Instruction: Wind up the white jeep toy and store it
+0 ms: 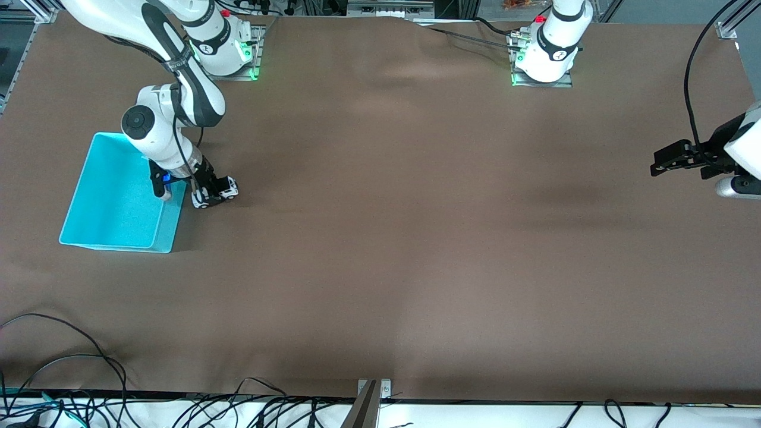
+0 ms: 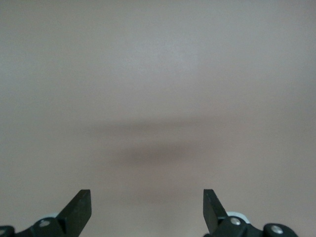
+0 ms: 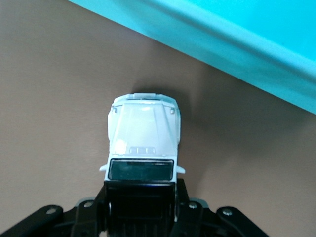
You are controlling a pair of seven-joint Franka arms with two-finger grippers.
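Brown-covered bench [image 1: 416, 249], two Franka arms, pretty bare scene overall.

Right gripper [image 1: 209, 191] up above the cover at the right arm's end of the bench, just beside the cyan bin [image 1: 113, 202]. Clamped on the white jeep toy [image 1: 219, 190], fingers pinching the black-roofed cab end. From the right wrist view: white jeep toy [image 3: 143, 136] with hood and bumper poking out from between the fingers [image 3: 91, 210], dark windshield right at the pads, black roof tucked in between them. Hood pointing toward the cyan bin [image 3: 237, 34], bin wall near but not touching the bumper. Shadow right under the jeep on the brown cover; wheels on the cover or up above it, can't tell for sure.

Cyan bin sitting near the bench edge at the right arm's end, long side running along next to the jeep. Nothing visible inside from the front view, part of the inside hidden by the arm.

Left gripper [image 1: 675, 159] way over at the left arm's end of the bench, hanging in the air above the cover, just waiting. Jaws spread wide, holding nothing. Left wrist view: left gripper [image 2: 147, 210] with both black fingertips [image 2: 79, 210] well apart, plain brown cover underneath with a soft shadow.

Tangle of black cables [image 1: 71, 386] along the bench edge nearest the front camera.
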